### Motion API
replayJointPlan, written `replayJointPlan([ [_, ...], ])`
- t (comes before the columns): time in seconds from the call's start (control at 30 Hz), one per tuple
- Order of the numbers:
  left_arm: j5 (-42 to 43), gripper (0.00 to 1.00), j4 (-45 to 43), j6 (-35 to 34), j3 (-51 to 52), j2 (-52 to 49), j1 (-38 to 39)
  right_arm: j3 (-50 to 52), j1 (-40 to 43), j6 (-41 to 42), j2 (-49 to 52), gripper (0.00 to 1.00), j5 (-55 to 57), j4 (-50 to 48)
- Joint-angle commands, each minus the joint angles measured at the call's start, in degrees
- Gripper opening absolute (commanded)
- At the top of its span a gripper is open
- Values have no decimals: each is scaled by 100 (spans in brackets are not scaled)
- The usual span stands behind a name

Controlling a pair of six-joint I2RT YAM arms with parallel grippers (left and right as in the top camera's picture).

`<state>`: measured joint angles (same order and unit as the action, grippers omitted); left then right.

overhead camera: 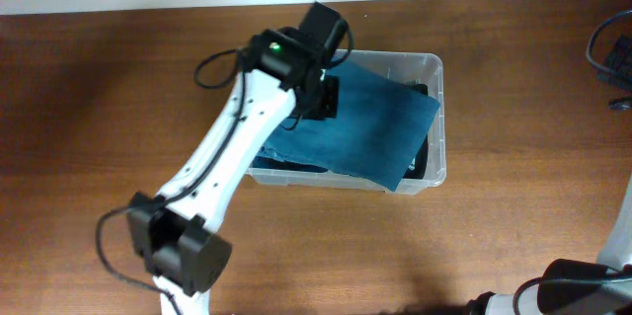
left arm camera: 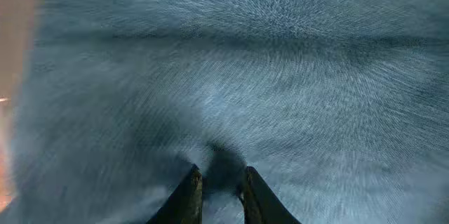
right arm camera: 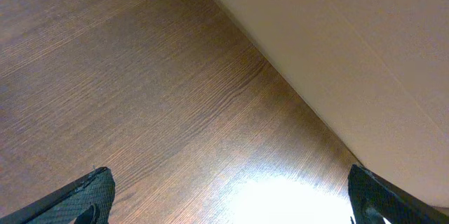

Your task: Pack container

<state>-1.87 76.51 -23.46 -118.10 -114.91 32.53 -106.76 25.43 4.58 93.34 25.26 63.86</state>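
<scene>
Directly beneath the left end effector (left arm camera: 222, 185) sits the container (overhead camera: 423, 62).

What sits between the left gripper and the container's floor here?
A blue cloth draped across the container; the left gripper is just over it, part open. Overhead shows the drape, left wrist the parted fingers over the cloth.

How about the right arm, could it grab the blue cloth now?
Probably yes. The part of the blue cloth nearest it lies uncovered over the container, the table between looks bare, and the right pincer is open. The left pincer is over the cloth's other side.
</scene>
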Motion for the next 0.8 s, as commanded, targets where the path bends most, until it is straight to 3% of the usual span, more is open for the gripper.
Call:
replayJointPlan([
  [0.0,42,20,90,-50,-76,-378,22,-28,9,83,0,98,68,-17],
  [0.43,-503,18,470,-52,-76,-723,22,-28,9,83,0,98,68,-17],
  [0.5,-501,15,420,-52,-79,-723,24,-28,9,83,0,99,68,-15],
  [0.57,-490,3,389,-52,-184,-695,42,-28,9,83,0,98,68,-17],
  [0.77,-280,3,457,-52,-529,-474,199,-28,9,83,0,99,68,-17],
])
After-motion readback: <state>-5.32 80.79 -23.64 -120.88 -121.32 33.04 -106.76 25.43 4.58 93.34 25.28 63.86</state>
